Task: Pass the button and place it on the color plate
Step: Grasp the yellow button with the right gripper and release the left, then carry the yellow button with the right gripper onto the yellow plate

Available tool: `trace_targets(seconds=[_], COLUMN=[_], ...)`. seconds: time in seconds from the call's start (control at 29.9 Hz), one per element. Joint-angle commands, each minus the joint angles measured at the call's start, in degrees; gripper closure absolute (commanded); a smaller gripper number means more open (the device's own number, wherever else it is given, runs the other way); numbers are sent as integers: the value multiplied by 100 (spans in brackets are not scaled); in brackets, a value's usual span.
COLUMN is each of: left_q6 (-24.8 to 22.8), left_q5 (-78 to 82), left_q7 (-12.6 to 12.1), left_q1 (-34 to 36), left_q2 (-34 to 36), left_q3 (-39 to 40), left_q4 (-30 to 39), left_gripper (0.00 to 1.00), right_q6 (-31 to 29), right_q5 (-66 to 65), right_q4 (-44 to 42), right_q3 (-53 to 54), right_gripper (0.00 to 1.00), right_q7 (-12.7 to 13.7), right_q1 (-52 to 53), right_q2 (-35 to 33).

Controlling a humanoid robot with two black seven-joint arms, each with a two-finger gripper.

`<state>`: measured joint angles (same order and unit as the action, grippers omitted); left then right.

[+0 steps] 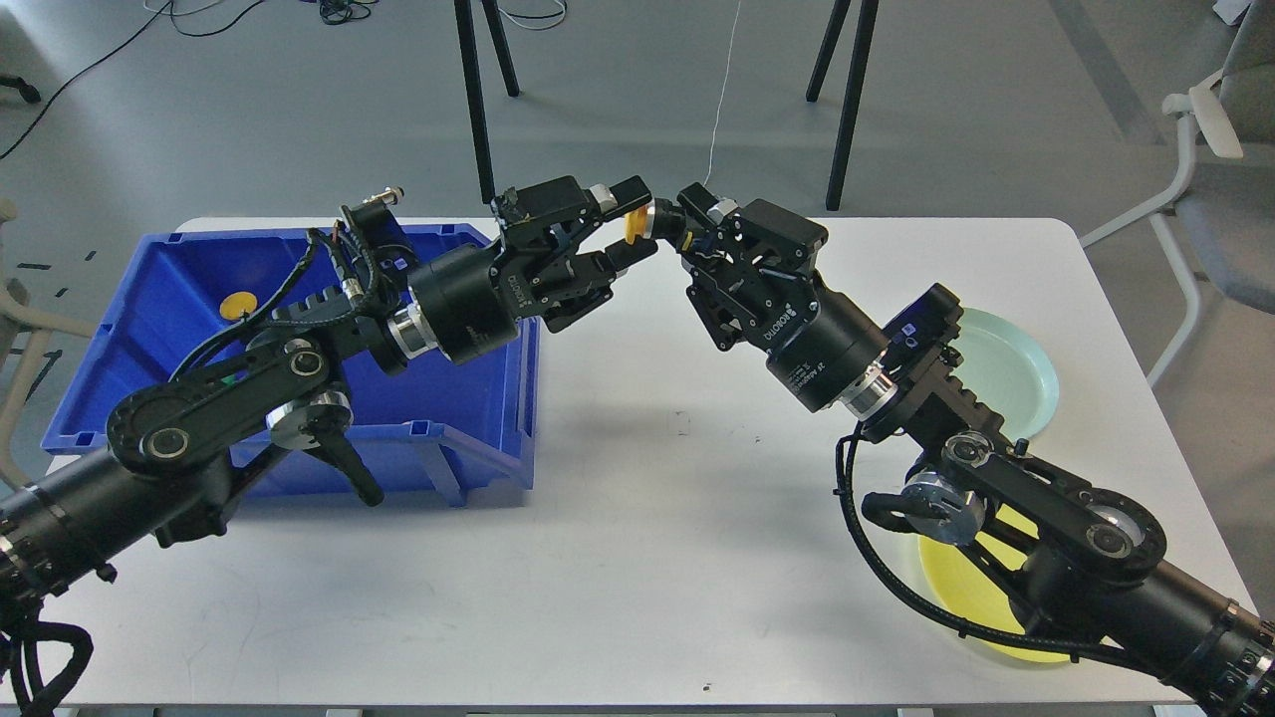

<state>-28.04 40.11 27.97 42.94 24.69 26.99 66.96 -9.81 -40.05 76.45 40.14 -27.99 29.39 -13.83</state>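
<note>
1. We are working at the hand-over step: our left gripper point(630, 231) and our right gripper point(669, 221) are meeting in the air above the far middle of the table point(637, 558), well above its surface.
2. The yellow button point(635, 225) is sitting between the two grippers, off the table. The left gripper is open around it and seems to be letting it go. The right gripper's fingertips are right at the button, and we cannot tell whether they are closed on it.
3. We are seeing the button edge-on: its thin axis is running roughly left to right along the line between the grippers, its flat faces turned toward each gripper, its broad span standing about upright.
4. Next, we judge, the right gripper needs to have the button pinched while the left one lets go.
5. Then comes the carry to the yellow plate point(971, 593) at the near right corner, not the pale green plate point(1006, 373) by the right edge.
6. Another yellow button point(238, 305) is lying in the blue bin point(120, 349) at the left.
</note>
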Motion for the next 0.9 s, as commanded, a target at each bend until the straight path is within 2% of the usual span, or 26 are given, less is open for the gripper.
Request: trace_targets(seconds=[0.0, 0.17, 0.3, 0.47, 0.7, 0.87], left_q6=[4, 4, 4, 4, 4, 4], left_q5=[-3, -12, -12, -21, -91, -91], left_q7=[3, 3, 3, 3, 3, 3], left_q1=[-5, -14, -14, -23, -23, -23], left_q2=[0, -8, -8, -17, -26, -35], left_q3=[8, 8, 8, 8, 8, 8], left_q4=[-8, -8, -16, -69, -87, -96], left_gripper=[19, 19, 19, 19, 19, 19], right_q6=[-4, -4, -21, -13, 312, 339], right_q5=[-3, 6, -3, -161, -170, -170], right_q4=[10, 63, 475, 977, 898, 512], right_q3=[64, 415, 1082, 1207, 1321, 1251], right_gripper=[100, 100, 100, 100, 100, 99], right_q7=[-1, -1, -1, -1, -1, -1], right_q1=[-135, -539, -1355, -2366, -3930, -4503], right_q2=[-32, -436, -813, -2332, -4039, -4146])
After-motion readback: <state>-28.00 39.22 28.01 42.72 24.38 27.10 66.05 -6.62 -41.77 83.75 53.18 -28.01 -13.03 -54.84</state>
